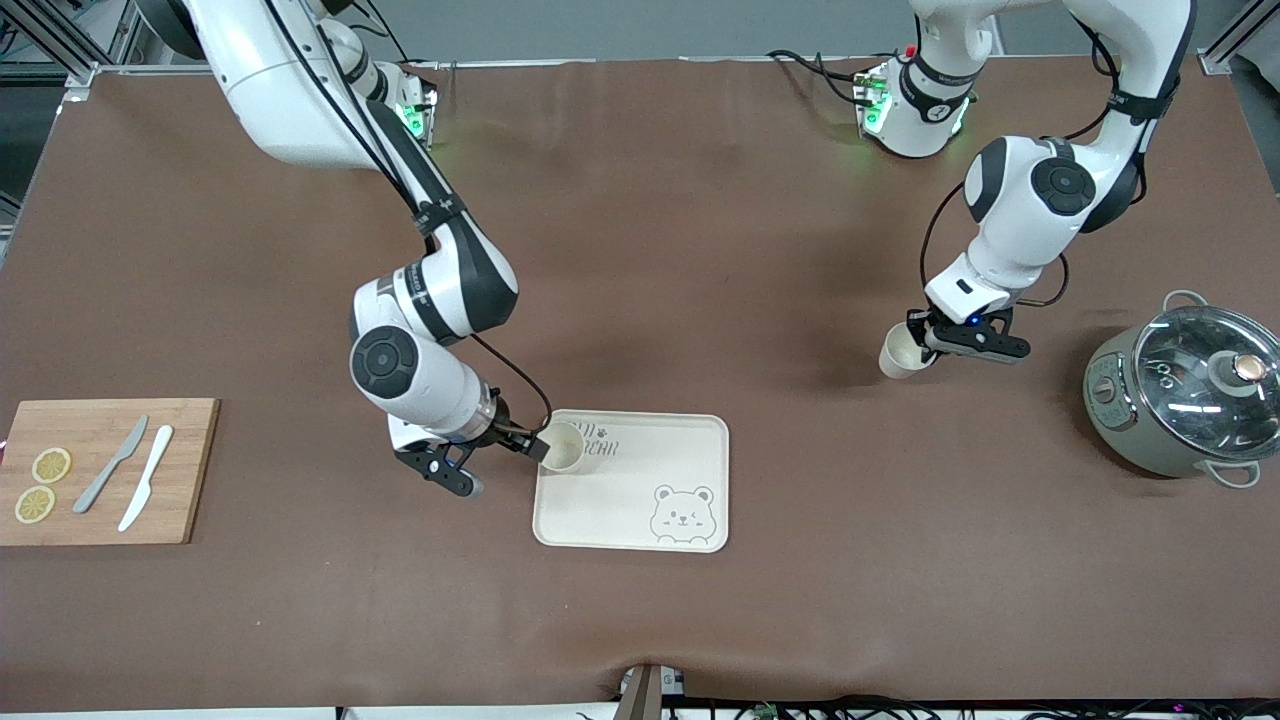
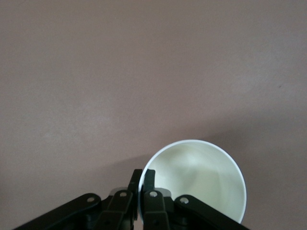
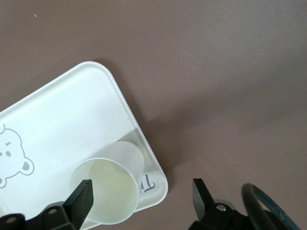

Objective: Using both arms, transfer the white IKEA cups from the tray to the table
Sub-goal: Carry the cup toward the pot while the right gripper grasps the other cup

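One white IKEA cup [image 1: 563,447] stands on the bear-print tray [image 1: 640,490], in the corner farther from the front camera toward the right arm's end. My right gripper [image 1: 500,467] is open at that corner. In the right wrist view one finger [image 3: 84,194] is at the cup [image 3: 108,191] over the tray [image 3: 72,110], and the other is over bare table; the gripper [image 3: 141,194] holds nothing. My left gripper [image 1: 930,340] is shut on the rim of the second cup [image 1: 900,352], holding it tilted over bare table between the tray and the pot. The left wrist view shows the fingers [image 2: 148,184] pinching that rim [image 2: 196,177].
A grey-green pot with a glass lid [image 1: 1185,385] stands at the left arm's end. A wooden cutting board [image 1: 105,470] with two lemon slices and two knives lies at the right arm's end. The table is brown.
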You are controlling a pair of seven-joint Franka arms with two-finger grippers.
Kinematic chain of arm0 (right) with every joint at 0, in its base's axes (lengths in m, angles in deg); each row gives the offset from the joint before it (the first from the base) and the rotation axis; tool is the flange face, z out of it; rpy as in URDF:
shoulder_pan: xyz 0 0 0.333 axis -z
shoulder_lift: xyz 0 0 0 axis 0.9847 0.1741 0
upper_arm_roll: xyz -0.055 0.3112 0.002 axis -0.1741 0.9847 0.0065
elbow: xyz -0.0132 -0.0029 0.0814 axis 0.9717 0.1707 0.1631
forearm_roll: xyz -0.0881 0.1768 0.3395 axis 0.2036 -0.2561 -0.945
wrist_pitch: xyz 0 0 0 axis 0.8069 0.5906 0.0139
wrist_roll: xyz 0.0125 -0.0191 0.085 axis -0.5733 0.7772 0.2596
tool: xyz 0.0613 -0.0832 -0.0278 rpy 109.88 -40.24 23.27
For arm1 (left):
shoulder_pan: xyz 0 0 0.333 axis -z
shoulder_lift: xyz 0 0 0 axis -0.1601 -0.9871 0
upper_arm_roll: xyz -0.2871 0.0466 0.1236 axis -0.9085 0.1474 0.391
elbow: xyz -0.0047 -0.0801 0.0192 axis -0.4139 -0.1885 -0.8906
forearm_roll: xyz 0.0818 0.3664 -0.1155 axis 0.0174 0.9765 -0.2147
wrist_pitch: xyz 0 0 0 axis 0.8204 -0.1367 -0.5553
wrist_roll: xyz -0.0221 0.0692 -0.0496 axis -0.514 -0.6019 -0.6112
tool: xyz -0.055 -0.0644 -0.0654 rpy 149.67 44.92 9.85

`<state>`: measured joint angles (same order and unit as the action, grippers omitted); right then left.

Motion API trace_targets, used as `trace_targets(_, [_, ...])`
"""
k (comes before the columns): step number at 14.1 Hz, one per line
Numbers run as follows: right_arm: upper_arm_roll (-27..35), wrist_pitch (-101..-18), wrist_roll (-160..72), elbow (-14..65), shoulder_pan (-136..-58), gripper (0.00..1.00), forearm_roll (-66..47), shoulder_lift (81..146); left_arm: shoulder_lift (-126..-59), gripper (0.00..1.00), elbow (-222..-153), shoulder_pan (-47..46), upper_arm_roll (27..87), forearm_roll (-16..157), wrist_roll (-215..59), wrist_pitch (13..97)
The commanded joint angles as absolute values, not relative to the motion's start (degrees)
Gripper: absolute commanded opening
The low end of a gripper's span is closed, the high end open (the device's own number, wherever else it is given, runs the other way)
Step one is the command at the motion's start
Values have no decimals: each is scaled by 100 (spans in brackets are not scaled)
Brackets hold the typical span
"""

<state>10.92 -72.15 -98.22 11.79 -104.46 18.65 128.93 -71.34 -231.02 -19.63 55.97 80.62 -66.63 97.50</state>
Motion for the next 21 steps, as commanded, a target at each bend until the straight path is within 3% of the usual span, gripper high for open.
trace_targets(1, [1036,-7245,-10025,917,-10590,79,2001,13155,-6883,0,-23354,-2152,5491,7897,-6360,9893])
trace_targets(4, [1036,-7253,-10034,917,-10599,58,1992,13199,-6944,0,-23354,-2152,5499,7809,-6289,9910])
trace_targets(5, [1036,-7262,-10069,917,-10616,57,1992,13243,-6970,0,-23354,-2152,5499,7774,-6254,9928])
trace_targets(11, [1036,-7306,-10482,794,-10722,0,2045,13393,-7295,0,-23425,-2257,5499,7739,-6052,10358])
trace_targets(16, [1036,-7088,-10500,707,-10678,0,2028,13340,-7585,0,-23425,-2257,5499,7739,-6052,10684])
trace_targets(21, [1036,-5305,-10457,-182,-10336,0,2036,13174,-7726,0,-23407,-2257,5499,7748,-6052,10807])
